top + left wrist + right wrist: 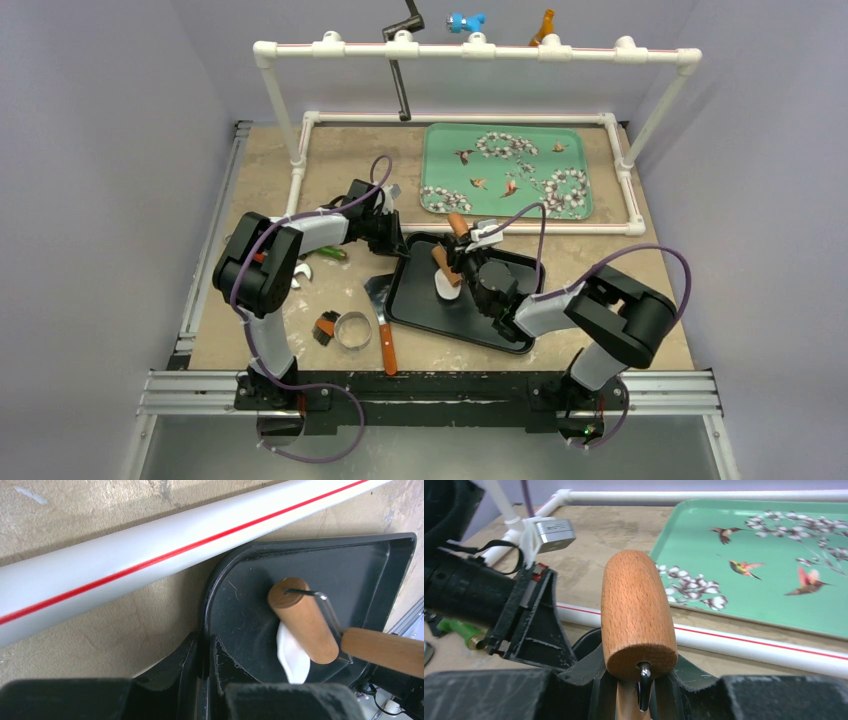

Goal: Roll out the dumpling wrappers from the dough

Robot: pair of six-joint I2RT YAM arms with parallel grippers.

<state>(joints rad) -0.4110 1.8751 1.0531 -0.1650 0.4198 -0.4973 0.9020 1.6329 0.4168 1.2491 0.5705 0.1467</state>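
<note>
Grips the corner rim of the black tray (235, 605) with the left hand (206, 652), fingers (172, 672) closed on either side of the raised edge. Clamps the wooden handle of the rolling pin (639, 615) in the right hand (629, 700), fingers shut tight against both sides of the handle, with the roller lying below the fingertips. Keeps one dumpling wrapper (292, 657) inside the black tray, on its dark floor, just ahead of the right hand and a little off to the side of the left hand. Shows that wrapper as a small white piece of dough, smooth and matt, oval from above, with a soft rounded edge poking out from under the near end of the roller. Hides part of the wrapper beneath the wood, so cannot tell its full outline or how thin it is. Touches roller to dough as far as the left wrist view tells. Sets a white pipe (150, 565) with a red stripe just beyond the left hand, lying on the tan worktop (270, 190). Places a green tray (774, 580) printed with birds and white flowers beyond the right hand, past the same pipe. Leaves a metal ring cutter (352, 330) and an orange-handled blade (385, 345) on the worktop behind the left hand, toward the arm bases.
</note>
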